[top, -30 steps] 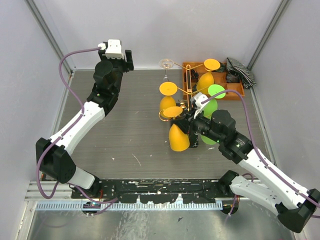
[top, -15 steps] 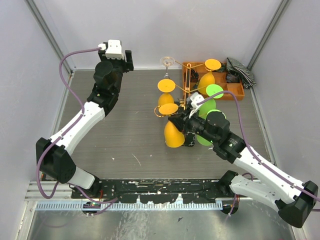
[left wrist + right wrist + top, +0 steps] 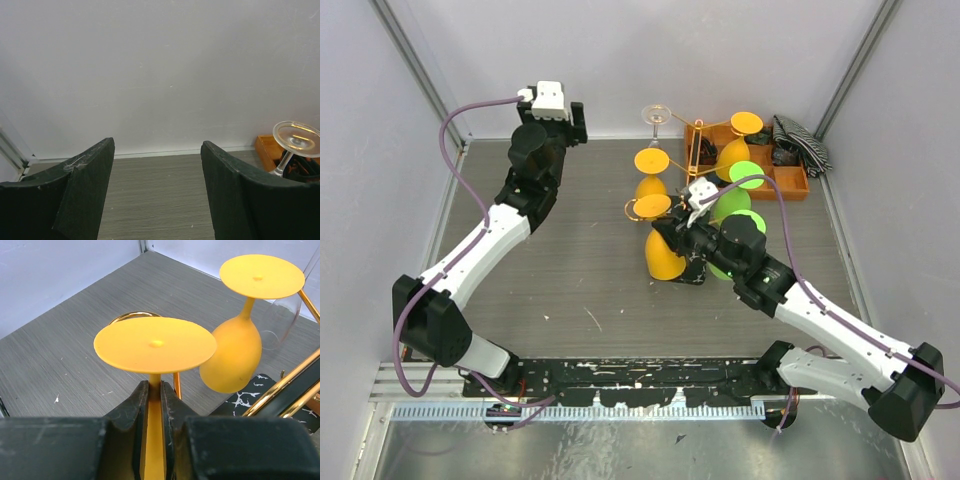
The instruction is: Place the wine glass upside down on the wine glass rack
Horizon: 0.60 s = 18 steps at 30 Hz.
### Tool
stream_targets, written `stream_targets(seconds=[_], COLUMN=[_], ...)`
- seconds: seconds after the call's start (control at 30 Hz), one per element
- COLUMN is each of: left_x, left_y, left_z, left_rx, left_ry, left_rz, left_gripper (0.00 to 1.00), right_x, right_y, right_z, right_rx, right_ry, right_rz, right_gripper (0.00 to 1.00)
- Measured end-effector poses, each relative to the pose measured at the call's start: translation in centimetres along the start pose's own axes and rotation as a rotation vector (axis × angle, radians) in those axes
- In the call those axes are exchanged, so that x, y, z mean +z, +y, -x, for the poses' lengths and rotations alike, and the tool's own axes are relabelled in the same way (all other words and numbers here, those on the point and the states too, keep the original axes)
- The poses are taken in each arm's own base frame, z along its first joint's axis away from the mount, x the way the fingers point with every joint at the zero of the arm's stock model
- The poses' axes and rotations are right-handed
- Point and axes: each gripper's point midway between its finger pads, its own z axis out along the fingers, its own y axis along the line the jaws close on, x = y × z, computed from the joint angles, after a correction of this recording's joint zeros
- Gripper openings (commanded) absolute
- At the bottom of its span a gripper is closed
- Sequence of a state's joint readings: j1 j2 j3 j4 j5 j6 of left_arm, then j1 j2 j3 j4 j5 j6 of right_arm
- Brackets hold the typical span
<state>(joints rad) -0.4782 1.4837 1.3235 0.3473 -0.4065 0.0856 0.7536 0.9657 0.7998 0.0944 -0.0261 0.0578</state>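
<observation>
My right gripper [image 3: 682, 240] [image 3: 155, 387] is shut on the stem of an orange wine glass [image 3: 665, 255] [image 3: 156, 344] and holds it upside down, foot up. The glass is at the left side of the gold wire rack [image 3: 632, 207] [image 3: 272, 392]. A gold scroll arm [image 3: 125, 317] shows just behind the foot. The rack's marbled base [image 3: 245, 395] lies below to the right. A second orange glass [image 3: 651, 170] [image 3: 240, 355] hangs upside down on the rack close by. My left gripper [image 3: 555, 105] [image 3: 157, 165] is open and empty near the back wall.
More orange [image 3: 735, 150] and green [image 3: 745, 200] glasses hang on the rack's right side. A clear glass [image 3: 656, 115] [image 3: 296, 142] hangs at the back. An orange compartment tray [image 3: 795, 180] and a striped cloth [image 3: 800, 140] sit at the back right.
My right gripper has carried the orange glass left and toward the back, closer to the rack. The rack's hanging glasses have shifted a little toward the back. The left arm has not moved.
</observation>
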Motion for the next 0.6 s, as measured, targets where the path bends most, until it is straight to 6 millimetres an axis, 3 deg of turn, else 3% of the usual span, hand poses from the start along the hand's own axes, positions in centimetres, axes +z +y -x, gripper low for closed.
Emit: stream_targets(seconds=[0.47,0.6], left_x=[-0.3,-0.4], left_y=[1.0,1.2], left_z=[-1.0,-0.5], left_rx=[0.026,0.021], left_ry=[0.016,0.004], left_rz=[0.027,0.033], left_gripper=[0.77,0.77], right_x=[1.0,1.3], right_y=[1.3,0.5], right_z=[-0.2,-1.9], right_rx=[-0.04,-0.045], right_ry=[-0.065,-0.059], right_rz=[-0.025,-0.083], right_gripper=[0.01,0.01])
